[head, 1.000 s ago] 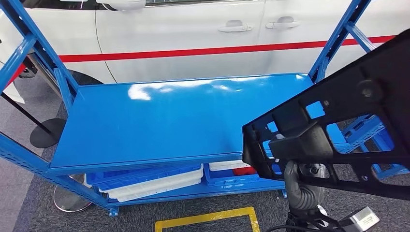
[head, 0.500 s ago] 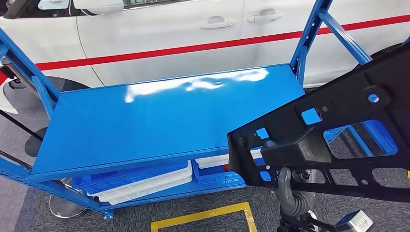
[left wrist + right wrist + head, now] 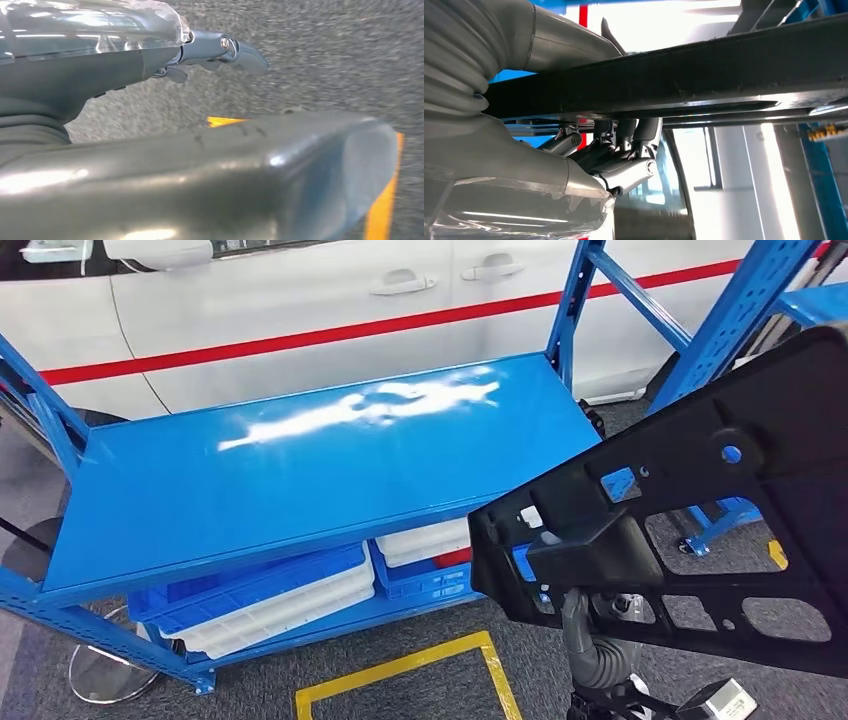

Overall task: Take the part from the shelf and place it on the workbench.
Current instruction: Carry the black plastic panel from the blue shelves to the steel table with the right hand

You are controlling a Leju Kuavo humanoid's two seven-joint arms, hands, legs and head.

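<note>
Big black part (image 3: pixel 700 510) with many holes, up in the air at about four o'clock in the head view, tilted, high end toward two o'clock, low end toward six. Off the shelf (image 3: pixel 300 480) already, in front of its near right corner, not on any bench yet. Held from below by the right hand (image 3: pixel 619 150): in the right wrist view, dark fingers (image 3: pixel 629 132) curled up against the underside of the part's black bar (image 3: pixel 704 75), grey thumb (image 3: pixel 554 45) over the top, so gripping the part. Grey ribbed wrist cover (image 3: pixel 595 655) poking out under the part near six o'clock in the head view. Left hand (image 3: pixel 150 125) down low over grey carpet (image 3: pixel 325 50), thick grey thumb (image 3: pixel 300 170) stretched out, one finger (image 3: pixel 235 50) straight, nothing in it, fingers apart. Bright blue top board of the shelf shiny and flat, at nine to twelve o'clock from the part. Blue and white bins (image 3: pixel 270 600) stacked on the lower board, at about seven o'clock. White car (image 3: pixel 300 310) with a red stripe (image 3: pixel 300 340) behind the shelf at twelve o'clock. Yellow tape lines (image 3: pixel 400 670) on the floor near six o'clock.
</note>
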